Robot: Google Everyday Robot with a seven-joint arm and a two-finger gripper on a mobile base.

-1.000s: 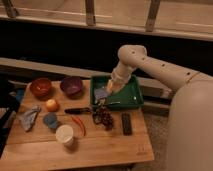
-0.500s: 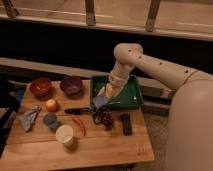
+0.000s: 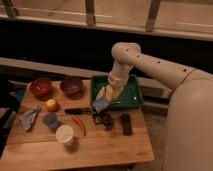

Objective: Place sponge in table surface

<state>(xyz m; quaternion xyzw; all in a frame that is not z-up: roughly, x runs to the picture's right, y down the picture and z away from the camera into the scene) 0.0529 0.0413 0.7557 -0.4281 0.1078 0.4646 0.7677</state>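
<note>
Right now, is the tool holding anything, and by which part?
The tool, beside the green tray and over the table surface, is shut on the sponge, gripping its upper end; the rest hangs below.

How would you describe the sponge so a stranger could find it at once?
Start at the green tray on the wooden table. At the tray's front-left corner, the gripper holds the sponge. It is a small grey-blue block, unlike the limp cloth far left.

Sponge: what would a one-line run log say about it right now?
gripper: shut on sponge | sponge: at green tray front corner, over table surface | release: not yet
</note>
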